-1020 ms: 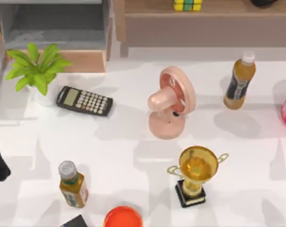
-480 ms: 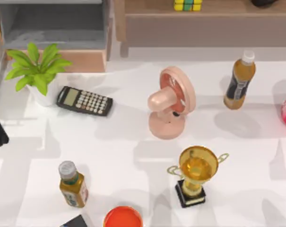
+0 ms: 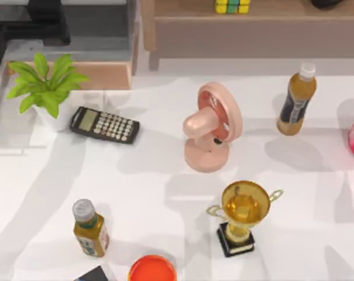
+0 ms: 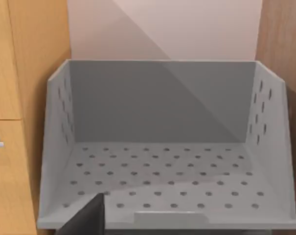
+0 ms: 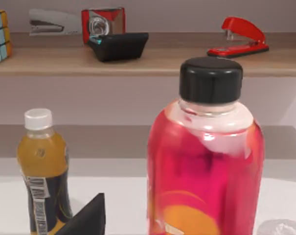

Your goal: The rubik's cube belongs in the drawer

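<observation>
Rubik's cube (image 3: 233,6) is sitting on the brown shelf (image 3: 253,26), well right of the drawer (image 3: 71,41). Left gripper (image 3: 45,20) is hovering over drawer's grey inside; finger state can't tell. Plant (image 3: 45,85) is standing just in front of drawer.

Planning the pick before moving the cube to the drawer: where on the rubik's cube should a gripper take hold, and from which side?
Grip the rubik's cube across two opposite flat faces, at mid-height. It sits upright on the brown shelf, so coming from the table side or from above looks best; the right wrist view shows its front face unobstructed. Its flat parallel sides suit two fingers.
</observation>
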Tool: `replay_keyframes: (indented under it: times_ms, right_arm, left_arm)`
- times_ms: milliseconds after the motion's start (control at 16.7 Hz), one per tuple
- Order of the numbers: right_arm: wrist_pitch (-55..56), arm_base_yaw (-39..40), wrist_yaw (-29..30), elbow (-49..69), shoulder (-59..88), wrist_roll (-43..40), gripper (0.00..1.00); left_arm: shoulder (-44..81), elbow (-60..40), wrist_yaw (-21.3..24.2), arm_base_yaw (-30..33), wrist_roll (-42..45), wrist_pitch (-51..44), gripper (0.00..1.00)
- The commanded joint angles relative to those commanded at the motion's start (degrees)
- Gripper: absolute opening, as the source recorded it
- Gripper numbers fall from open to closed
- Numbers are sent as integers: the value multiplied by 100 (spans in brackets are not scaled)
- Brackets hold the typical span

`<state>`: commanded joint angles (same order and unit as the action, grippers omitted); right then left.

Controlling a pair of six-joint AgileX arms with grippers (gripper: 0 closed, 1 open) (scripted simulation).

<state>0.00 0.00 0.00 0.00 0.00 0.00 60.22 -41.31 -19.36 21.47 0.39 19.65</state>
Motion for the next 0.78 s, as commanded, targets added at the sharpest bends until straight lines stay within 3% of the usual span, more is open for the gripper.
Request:
replay_keyframes:
  times_ms: [480, 780]
  right_arm:
    - [0, 0, 0, 0, 0, 0, 100]
    - [0, 0, 0, 0, 0, 0, 100]
  left_arm:
    - [4519, -3077, -1444, 1520, 28, 1461, 100]
    - [6674, -4536, -2132, 2212, 42, 2154, 100]
